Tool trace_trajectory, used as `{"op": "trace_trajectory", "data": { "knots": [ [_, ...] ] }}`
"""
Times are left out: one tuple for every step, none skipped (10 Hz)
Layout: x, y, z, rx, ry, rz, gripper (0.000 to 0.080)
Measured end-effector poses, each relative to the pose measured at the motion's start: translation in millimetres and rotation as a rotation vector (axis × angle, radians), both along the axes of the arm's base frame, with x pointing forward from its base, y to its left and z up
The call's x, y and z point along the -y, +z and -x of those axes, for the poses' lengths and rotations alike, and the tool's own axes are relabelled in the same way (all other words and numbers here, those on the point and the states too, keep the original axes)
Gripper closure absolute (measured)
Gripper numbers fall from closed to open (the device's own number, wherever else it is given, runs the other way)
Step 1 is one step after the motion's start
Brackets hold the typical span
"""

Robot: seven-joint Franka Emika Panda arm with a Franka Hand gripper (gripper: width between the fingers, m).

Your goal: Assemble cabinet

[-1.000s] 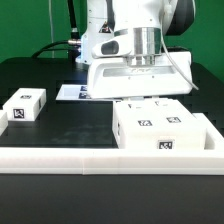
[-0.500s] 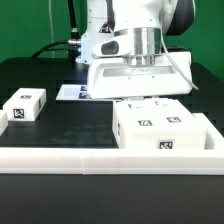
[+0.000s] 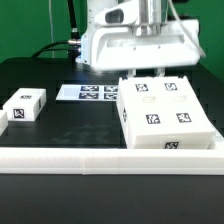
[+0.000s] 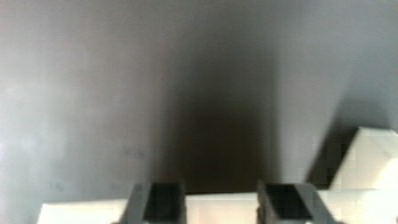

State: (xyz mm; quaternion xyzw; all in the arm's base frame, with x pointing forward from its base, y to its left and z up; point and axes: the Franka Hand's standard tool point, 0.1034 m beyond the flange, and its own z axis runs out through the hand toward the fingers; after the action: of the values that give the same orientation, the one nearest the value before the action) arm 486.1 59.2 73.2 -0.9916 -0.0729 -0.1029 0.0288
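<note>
**Cabinet tipped up at the near-right corner, gripper on its far edge**

Right along the near edge of the table (image 3: pixel 70 128) there's a long white rail (image 3: pixel 60 158) running the full width. Just behind it, toward the near corner on the exterior view's right, sits the cabinet (image 3: pixel 165 112). It's the big white box, and it's tilted so its top face leans toward the camera. You can count 4 black-and-white tags on that top face, plus 1 more on the front face, just above the rail. Its near bottom edge is hidden behind the rail, so I can't say exactly how it rests on the table.

Over near the table's edge on the exterior view's left, well apart from the cabinet, a small white block (image 3: pixel 24 105) lies on the black surface with a tag on its end.

Further back, around the middle of the table, the marker board (image 3: pixel 95 93) lies flat. Its end on the exterior view's right is tucked behind the cabinet.

At the cabinet's far edge the gripper (image 3: pixel 147 74) comes straight down from the white arm (image 3: pixel 135 40). In the wrist view the 2 fingers (image 4: pixel 160 203) stand a moderate gap apart, with pale white plastic between and beside them. So it looks clamped on a small knob sticking out of the cabinet's far side, not spread wide. The contact itself is too blurry to see.
</note>
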Motion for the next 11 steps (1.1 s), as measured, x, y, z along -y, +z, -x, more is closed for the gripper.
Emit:
{"op": "trace_trajectory", "data": {
  "knots": [
    [1.0,-2.0,-0.4,0.016,-0.002,0.001,0.0604],
    [0.8,-6.6,1.2,0.008,-0.002,0.001,0.0604],
    [0.8,-6.2,0.9,0.009,-0.002,0.001,0.0605],
    [1.0,-7.0,0.9,0.012,-0.003,0.002,0.0605],
    [1.5,-8.0,0.8,0.02,-0.004,0.002,0.0605],
    [1.3,-4.6,-0.8,0.026,-0.004,0.002,0.0608],
    [0.4,2.2,-4.0,0.04,-0.002,0.002,0.0608],
    [-0.6,11.2,-7.9,0.055,0.0,0.002,0.0613],
    [-1.1,21.6,-10.9,0.053,0.002,0.001,0.0617],
    [-3.4,31.7,-12.7,0.039,0.001,-0.003,0.0617],
    [-11.3,45.7,-18.2,0.011,0.003,-0.01,0.0624]
  ]
}}
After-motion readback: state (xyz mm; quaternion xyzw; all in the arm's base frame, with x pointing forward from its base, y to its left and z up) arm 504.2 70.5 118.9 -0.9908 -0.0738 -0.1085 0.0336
